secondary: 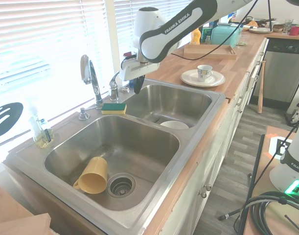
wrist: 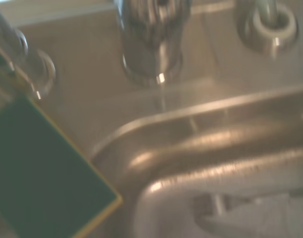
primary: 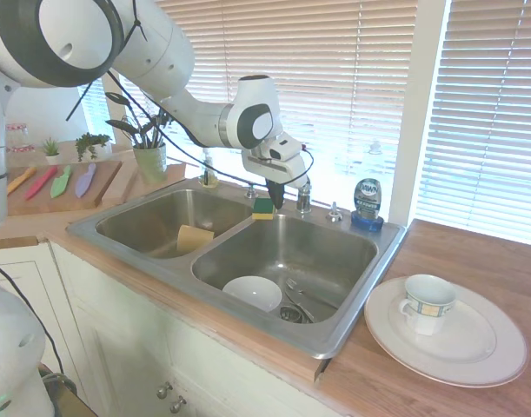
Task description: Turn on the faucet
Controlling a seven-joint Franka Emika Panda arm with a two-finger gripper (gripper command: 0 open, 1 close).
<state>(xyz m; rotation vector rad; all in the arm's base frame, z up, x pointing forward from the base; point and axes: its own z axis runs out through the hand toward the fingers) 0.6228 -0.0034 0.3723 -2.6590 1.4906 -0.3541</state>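
The faucet (secondary: pixel 92 76) is a thin silvery gooseneck rising from the back rim of the sink, its short chrome handle post (secondary: pixel 113 88) just beside it. In the first exterior view the chrome handle post stands right of my fingers, and the faucet is hidden behind my gripper. My gripper (secondary: pixel 137 84) hangs over the back rim, a little to the side of the handle post and apart from it. Seen from the other side, the gripper (primary: pixel 276 191) looks shut, with nothing in it. A chrome post (wrist: pixel 151 44) shows blurred in the wrist view.
A green-and-yellow sponge (secondary: pixel 114 107) lies on the rim in front of the faucet. A blue soap bottle (primary: pixel 367 204) and a chrome nub (primary: pixel 334 211) stand further along. The basins hold a yellow cup (secondary: pixel 93 177) and a white bowl (primary: pixel 252 293). A plate (primary: pixel 456 347) carries a mug.
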